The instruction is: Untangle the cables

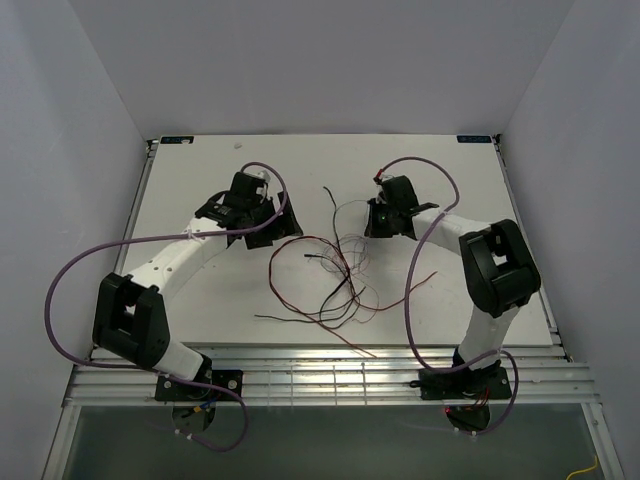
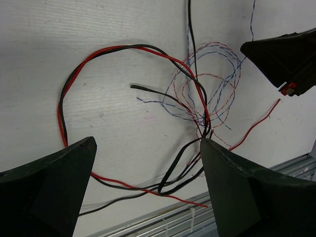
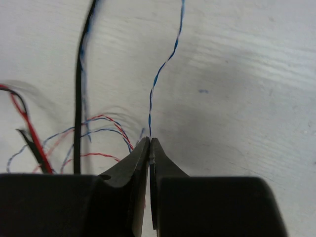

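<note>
A tangle of thin cables (image 1: 330,275) lies mid-table: red and black wires looping, plus fine twisted blue-white and red-white strands. In the left wrist view the red-black loop (image 2: 123,49) and twisted strands (image 2: 212,84) lie ahead of my left gripper (image 2: 148,187), which is open and empty, hovering above them. My right gripper (image 3: 149,143) is shut on a thin blue-white twisted wire (image 3: 160,74) that runs straight away from its tips. A black cable (image 3: 79,84) lies to its left. In the top view the right gripper (image 1: 385,222) sits at the tangle's far right, the left gripper (image 1: 262,225) at its far left.
White table (image 1: 200,300) with a metal rail (image 1: 330,365) along the near edge, also in the left wrist view (image 2: 197,217). White walls enclose the sides and back. Thick purple arm cables (image 1: 60,300) loop off both arms.
</note>
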